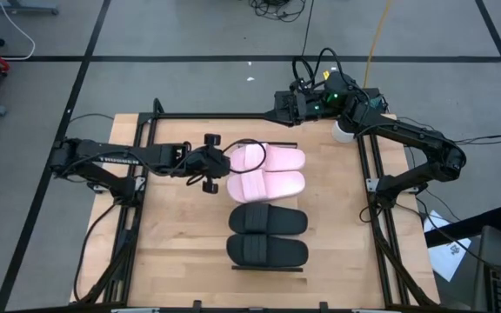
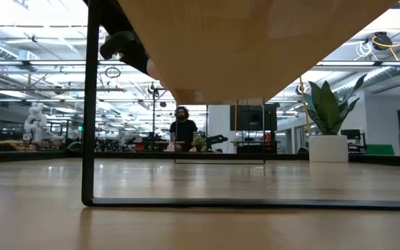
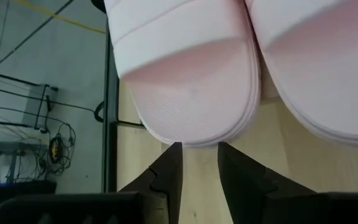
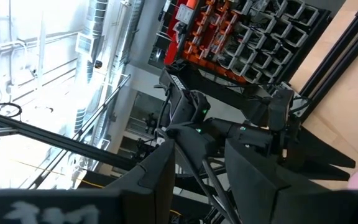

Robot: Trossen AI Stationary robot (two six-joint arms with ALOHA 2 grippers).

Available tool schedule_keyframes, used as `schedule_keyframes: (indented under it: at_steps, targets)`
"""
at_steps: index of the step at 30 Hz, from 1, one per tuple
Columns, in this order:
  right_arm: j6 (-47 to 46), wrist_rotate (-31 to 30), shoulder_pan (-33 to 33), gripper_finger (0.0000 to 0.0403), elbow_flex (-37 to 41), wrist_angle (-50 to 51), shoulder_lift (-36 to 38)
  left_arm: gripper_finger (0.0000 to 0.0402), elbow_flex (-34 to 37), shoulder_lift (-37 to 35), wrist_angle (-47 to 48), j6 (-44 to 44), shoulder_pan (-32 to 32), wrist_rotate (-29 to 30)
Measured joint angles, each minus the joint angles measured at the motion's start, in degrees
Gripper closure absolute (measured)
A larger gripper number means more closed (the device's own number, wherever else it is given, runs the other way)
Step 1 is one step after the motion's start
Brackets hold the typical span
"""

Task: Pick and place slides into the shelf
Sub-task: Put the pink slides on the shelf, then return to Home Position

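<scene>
Two light pink slides point(image 1: 272, 159) point(image 1: 272, 184) and two black slides point(image 1: 268, 220) point(image 1: 268, 252) lie side by side in a row, soles down, on the narrow shelf, whose near dark edge point(image 1: 268, 269) shows. The low view sees the shelf's pale underside point(image 2: 255, 42). My left gripper point(image 1: 223, 163) is open by a narrow gap, tilted down, at the strap end of the far pink slide point(image 3: 191, 93). My right gripper point(image 1: 275, 109) waits open over the table's far edge, holding nothing point(image 4: 199, 155). My left gripper's fingertips point(image 3: 176, 152) stand right at the rim of the far pink slide's strap end point(image 3: 194, 140), coming at a downward slant from the table's left. Whether they touch the rim I cannot tell. The slide lies flat on the shelf.
Dark metal rails point(image 1: 372, 200) frame the plywood table on its left, right and far sides. A white round object point(image 1: 344, 131) sits at the far right corner. The shelf's thin dark leg point(image 2: 89, 104) stands on the table. A person point(image 2: 182, 132) stands far off in the room.
</scene>
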State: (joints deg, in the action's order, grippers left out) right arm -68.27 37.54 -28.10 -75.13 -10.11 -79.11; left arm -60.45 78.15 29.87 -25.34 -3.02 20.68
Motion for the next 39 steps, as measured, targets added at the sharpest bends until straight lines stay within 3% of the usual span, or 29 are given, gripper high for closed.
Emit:
schedule_keyframes:
  at_steps: [6,12,16,21,26,32,35,39]
  targets:
    - [0.00,0.00,0.00,0.0273,0.01,0.01,0.00,0.0298,0.00,0.00,0.05,-0.37,-0.01,0.97]
    - [0.11,0.15,0.00,0.0273,0.00,0.00,0.00,0.0298,0.00,-1.66,1.80,-1.95,-0.17,12.58]
    - [1.40,1.18,-0.28,0.0273,0.00,-1.75,0.00,0.0298,0.00,-5.77,4.88,0.17,-1.34,15.49]
    - [1.27,7.10,-1.91,0.0273,0.00,-9.94,0.13,0.0298,0.00,-14.68,9.48,9.74,-3.38,15.30]
    - [4.33,12.50,-3.79,0.0273,0.00,-11.91,2.61,0.0298,0.00,-26.79,12.26,22.08,-4.28,8.95]
    - [18.18,19.64,-5.38,0.0273,0.00,-8.82,9.06,0.0298,-0.02,-39.57,11.93,39.16,-3.40,-5.05]
    - [25.58,23.00,-5.25,0.0273,0.00,-2.72,13.32,0.0298,-0.04,-43.70,12.00,46.92,-1.95,-10.66]
    - [35.90,20.89,-5.22,0.0273,0.00,11.97,20.13,0.0298,-0.04,-47.22,13.74,52.10,0.28,-12.58]
